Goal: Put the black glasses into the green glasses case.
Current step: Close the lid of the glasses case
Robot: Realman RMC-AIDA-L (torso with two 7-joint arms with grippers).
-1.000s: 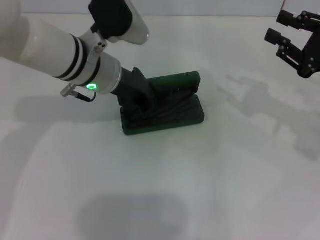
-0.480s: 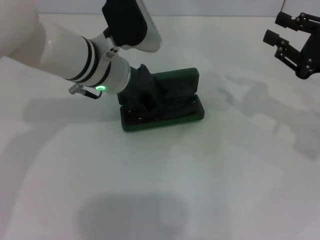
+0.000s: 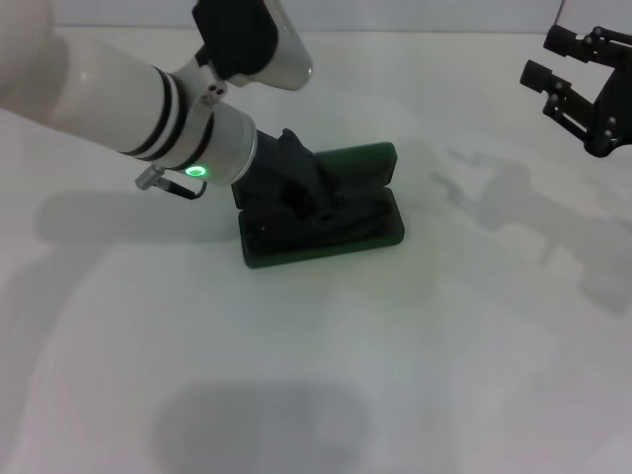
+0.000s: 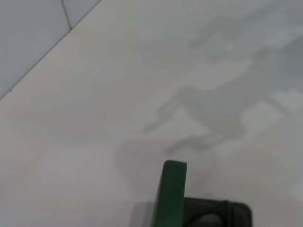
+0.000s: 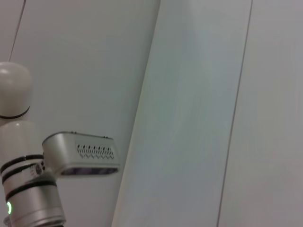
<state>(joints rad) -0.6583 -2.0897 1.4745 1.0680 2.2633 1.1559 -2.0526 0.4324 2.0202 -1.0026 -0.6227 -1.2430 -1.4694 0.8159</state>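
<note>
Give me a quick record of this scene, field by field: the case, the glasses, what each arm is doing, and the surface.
case: green glasses case, open, lid standing up behind the tray, on the white table
glasses: black glasses not clearly distinguishable; dark shapes lie in the tray under the left tool
left tool: reaching down into the case's tray, fingers hidden against the dark lining
right tool: raised at the table's far right, away from the case, fingers spread, holding nothing
task stage: insertion under way, case not closed
</note>
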